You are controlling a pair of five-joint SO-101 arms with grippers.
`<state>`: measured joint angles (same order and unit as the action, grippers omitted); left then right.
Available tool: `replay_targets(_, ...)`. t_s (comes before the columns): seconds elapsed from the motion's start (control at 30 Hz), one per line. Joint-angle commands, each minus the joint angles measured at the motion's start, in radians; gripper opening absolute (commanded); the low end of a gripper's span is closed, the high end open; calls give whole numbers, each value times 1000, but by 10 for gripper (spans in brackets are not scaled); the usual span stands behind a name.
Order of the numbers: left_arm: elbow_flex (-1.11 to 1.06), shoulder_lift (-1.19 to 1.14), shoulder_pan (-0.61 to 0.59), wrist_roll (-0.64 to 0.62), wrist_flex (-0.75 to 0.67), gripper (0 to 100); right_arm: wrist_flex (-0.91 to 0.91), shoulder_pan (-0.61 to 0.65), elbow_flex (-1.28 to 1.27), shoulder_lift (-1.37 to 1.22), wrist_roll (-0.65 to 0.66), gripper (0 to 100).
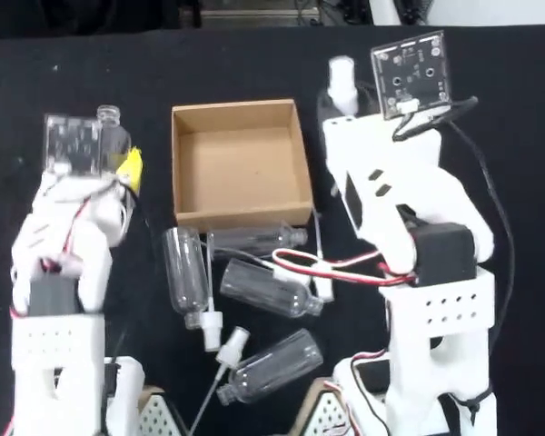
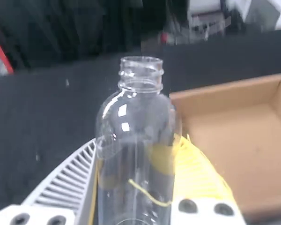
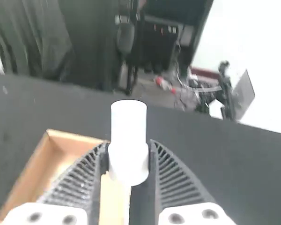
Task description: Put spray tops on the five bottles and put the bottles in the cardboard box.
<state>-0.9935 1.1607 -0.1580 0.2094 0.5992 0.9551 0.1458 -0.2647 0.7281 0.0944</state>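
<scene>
Your left tool (image 2: 138, 140) is clamped on a clear, uncapped bottle (image 2: 139, 103), held upright just left of the cardboard box (image 1: 243, 216). Your right tool (image 3: 129, 149) grips a white spray top (image 3: 128, 126) beside the box's far right corner. Four more bottles (image 1: 268, 289) lie on their sides on the desk (image 1: 91, 73) at the box's near side, with loose spray tops (image 1: 229, 345) among them.

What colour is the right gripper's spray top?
White; the spray top shows best in the right wrist view.
</scene>
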Motion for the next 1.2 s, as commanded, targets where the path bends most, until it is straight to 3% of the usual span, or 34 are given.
replay_targets(0.0,-188,215,28,-14,-253,30,-100,28,58,38,-63,11)
replay_targets(0.1,-357,368,47,-14,-400,30,-124,28,65,42,-120,11)
replay_targets(0.3,-587,657,183,-14,-427,29,-135,63,120,38,-161,12)
replay_targets(0.53,-711,637,222,-8,-493,29,-216,207,124,42,-155,12)
replay_targets(0.77,-707,637,213,-5,-471,30,-405,235,65,41,-160,12)
replay_targets(1.03,-707,638,213,-5,-241,30,-660,285,-81,44,-161,12)
replay_targets(1.17,-707,638,214,-5,-311,30,-763,384,-159,44,-161,12)
